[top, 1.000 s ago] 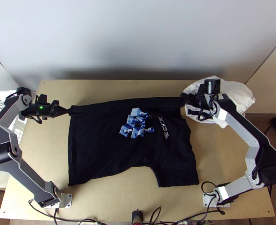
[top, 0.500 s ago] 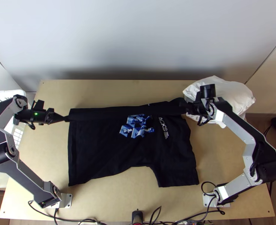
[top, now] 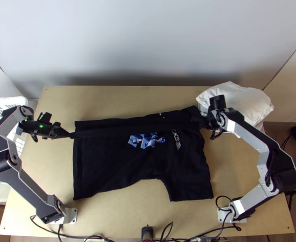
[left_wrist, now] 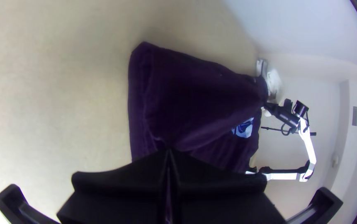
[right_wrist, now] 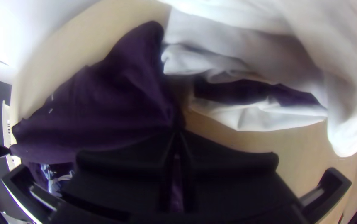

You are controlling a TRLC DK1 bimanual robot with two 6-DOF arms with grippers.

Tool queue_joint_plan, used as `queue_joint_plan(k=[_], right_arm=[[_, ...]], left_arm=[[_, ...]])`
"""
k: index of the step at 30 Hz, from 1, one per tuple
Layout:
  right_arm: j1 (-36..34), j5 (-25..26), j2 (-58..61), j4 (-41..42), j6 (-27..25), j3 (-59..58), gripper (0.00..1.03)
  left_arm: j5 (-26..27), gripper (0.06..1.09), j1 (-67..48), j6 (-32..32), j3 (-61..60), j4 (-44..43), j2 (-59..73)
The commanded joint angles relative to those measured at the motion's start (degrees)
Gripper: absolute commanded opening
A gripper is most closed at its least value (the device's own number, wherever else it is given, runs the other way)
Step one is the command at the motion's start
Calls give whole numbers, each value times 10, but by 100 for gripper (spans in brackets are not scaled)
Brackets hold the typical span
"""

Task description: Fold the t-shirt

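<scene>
Left end effector [top: 71,135], right end effector [top: 202,121] pinching the t-shirt [top: 123,165].
Folded edge runs between them, across the frame's middle.

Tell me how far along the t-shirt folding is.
It looks early. Done: the black t-shirt lies spread with its print up. In hand: the first fold, its far side brought partly over the print, with the left gripper and right gripper pinching the flap's ends. Left: likely laying that flap down, then folding the near side, whose sleeve sticks out.
</scene>
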State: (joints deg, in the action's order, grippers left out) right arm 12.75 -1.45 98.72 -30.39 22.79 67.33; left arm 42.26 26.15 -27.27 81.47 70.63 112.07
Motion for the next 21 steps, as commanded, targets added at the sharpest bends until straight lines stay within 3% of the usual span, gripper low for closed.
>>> queue_joint_plan(k=[1, 8, 9, 10, 12, 14, 15, 16, 19, 21], right_arm=[[22, 2, 11, -20, 19, -17, 3], [31, 3, 20, -13, 34, -30, 3], [31, 3, 23, -13, 33, -27, 3], [31, 3, 25, -20, 33, -25, 6], [31, 3, 25, -39, 33, -24, 34], [28, 3, 26, -62, 35, -16, 47], [28, 3, 25, -74, 34, -10, 56], [29, 3, 21, -87, 33, -4, 66], [33, 2, -8, -120, 35, 10, 93], [35, 3, -36, -129, 40, 15, 97]], left_arm=[[-31, 9, -17, 1, 15, 18, 32], [-56, 9, -49, 12, 67, 49, 102], [-57, 12, -52, 14, 72, 49, 105], [-56, 22, -52, 17, 75, 50, 107], [-54, 48, -53, 13, 76, 58, 104], [-50, 61, -54, 6, 77, 58, 97], [-48, 73, -54, 5, 78, 58, 91], [-48, 101, -55, 3, 80, 58, 84], [-47, 104, -55, -16, 86, 79, 51], [-45, 104, -56, -35, 95, 106, 29]])
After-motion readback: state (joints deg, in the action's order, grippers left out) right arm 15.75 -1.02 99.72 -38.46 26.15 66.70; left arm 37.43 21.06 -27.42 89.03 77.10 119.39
